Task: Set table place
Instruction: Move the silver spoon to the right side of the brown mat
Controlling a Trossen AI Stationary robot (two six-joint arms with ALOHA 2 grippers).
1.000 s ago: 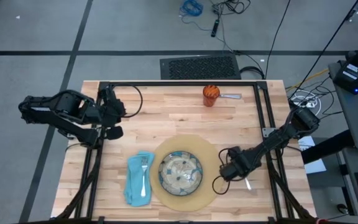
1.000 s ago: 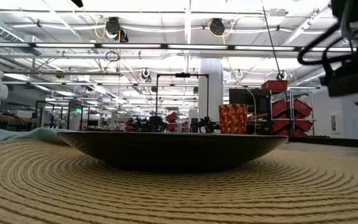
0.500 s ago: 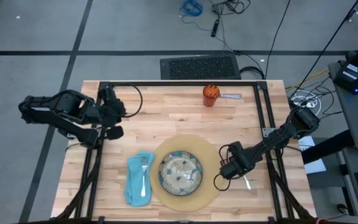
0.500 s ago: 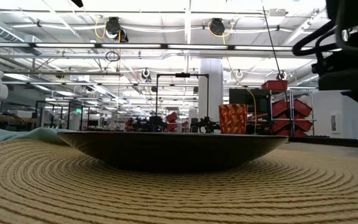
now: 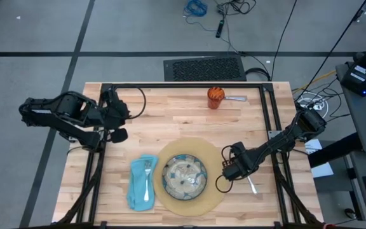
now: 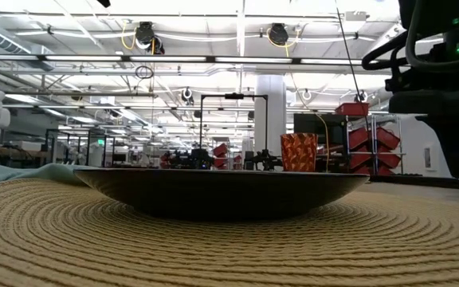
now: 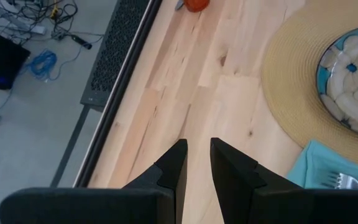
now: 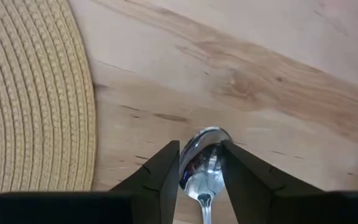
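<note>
Right claw (image 8: pixel 199 163) hovers part open over the thin, stiff, slippery silver metal spoon (image 8: pixel 202 158) at its bowl, where it could slip; left claw (image 7: pixel 197 163) idles nearly closed, empty.

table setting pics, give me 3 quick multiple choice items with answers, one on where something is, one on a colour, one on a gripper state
1. Where is the fork?
A. on the napkin
B. on the plate
C. beside the cup

2. What colour is the napkin?
A. red
B. teal
C. white

3. What is the right gripper doing?
A. gripping the cup
B. standing wide open over the plate
C. hovering part open over the spoon

Answers:
1 A: the high view shows the fork lying on the cloth, left of the placemat.
2 B: it shows blue-green from above.
3 C: the right wrist view shows the spoon bowl lying on the table below the parted fingers, beside the placemat.
</note>
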